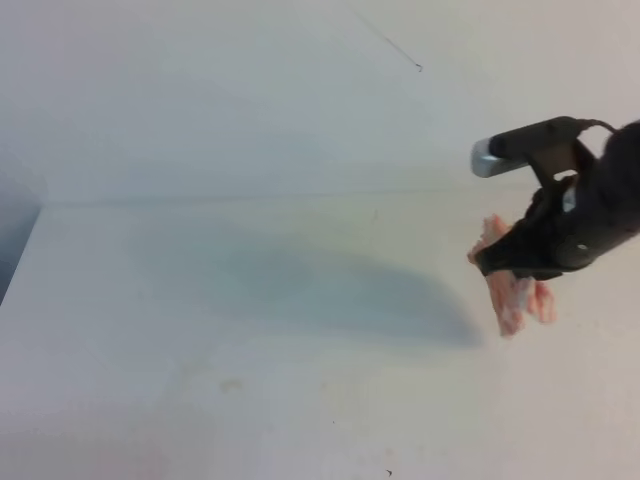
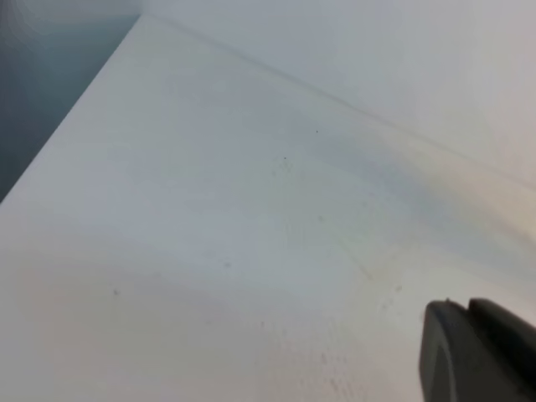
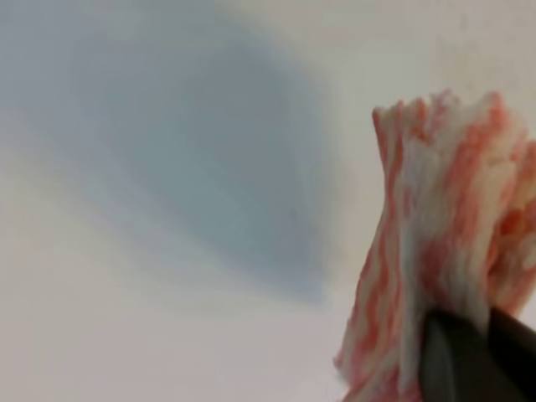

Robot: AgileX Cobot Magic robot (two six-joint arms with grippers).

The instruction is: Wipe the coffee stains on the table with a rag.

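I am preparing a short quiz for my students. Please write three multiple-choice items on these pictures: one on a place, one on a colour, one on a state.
1. Where is the rag in the exterior high view?
A. at the right side
B. at the left edge
C. at the bottom middle

2. What colours has the rag?
A. blue and yellow
B. pink-red and white stripes
C. plain green

3. How is the rag now?
A. spread flat on the table
B. folded in a stack
C. hanging bunched from the right tool

Answers:
1 A, it shows beside the dark right arm.
2 B, the right wrist view shows the stripes close up.
3 C, the tool is shut on it and the cloth droops below, above the table.
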